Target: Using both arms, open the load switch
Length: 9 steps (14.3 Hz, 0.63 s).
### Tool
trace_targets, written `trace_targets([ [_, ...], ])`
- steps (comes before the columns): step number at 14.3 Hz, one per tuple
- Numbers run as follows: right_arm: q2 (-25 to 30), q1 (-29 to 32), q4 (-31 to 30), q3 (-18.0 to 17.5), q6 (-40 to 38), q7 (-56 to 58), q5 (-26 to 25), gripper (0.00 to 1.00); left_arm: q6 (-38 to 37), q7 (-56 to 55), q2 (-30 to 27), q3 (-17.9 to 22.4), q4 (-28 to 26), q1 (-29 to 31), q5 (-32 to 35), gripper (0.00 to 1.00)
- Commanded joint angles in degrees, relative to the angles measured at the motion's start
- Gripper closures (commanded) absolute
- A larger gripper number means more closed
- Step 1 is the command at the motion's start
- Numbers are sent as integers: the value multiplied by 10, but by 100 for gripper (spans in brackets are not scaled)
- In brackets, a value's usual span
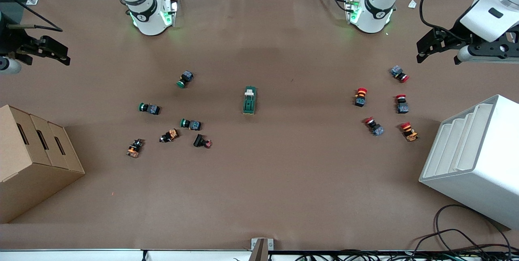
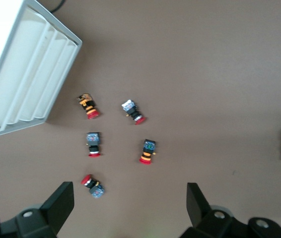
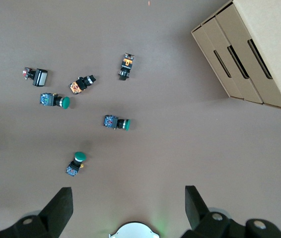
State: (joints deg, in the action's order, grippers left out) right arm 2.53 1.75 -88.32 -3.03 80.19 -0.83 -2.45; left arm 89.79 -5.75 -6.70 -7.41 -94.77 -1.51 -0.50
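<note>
While both claws hang spread wide, the load switch (image 1: 249, 100) lies untouched mid-tabletop (image 1: 284, 180).
Left claw (image 1: 440, 48) at three o'clock, right claw (image 1: 48, 52) at nine (both over the tabletop's ends).

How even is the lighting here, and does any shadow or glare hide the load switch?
Front view: soft, even light; green glow from the arm bases tints the table nearby; the load switch lies unshaded. Left wrist view: the white rack is washed out by glare; the switch is cut by the frame edge. Right wrist view: even light, faint shadows beside the cardboard box.
</note>
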Motion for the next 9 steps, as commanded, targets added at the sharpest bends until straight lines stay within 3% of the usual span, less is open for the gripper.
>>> trace_targets([
  [1, 34, 6, -24, -2, 3, 4, 11, 0, -22, 10, 9, -4, 23, -2, 21, 0],
  [9, 36, 4, -30, -3, 15, 3, 12, 0, -30, 8, 9, -4, 23, 1, 7, 0],
])
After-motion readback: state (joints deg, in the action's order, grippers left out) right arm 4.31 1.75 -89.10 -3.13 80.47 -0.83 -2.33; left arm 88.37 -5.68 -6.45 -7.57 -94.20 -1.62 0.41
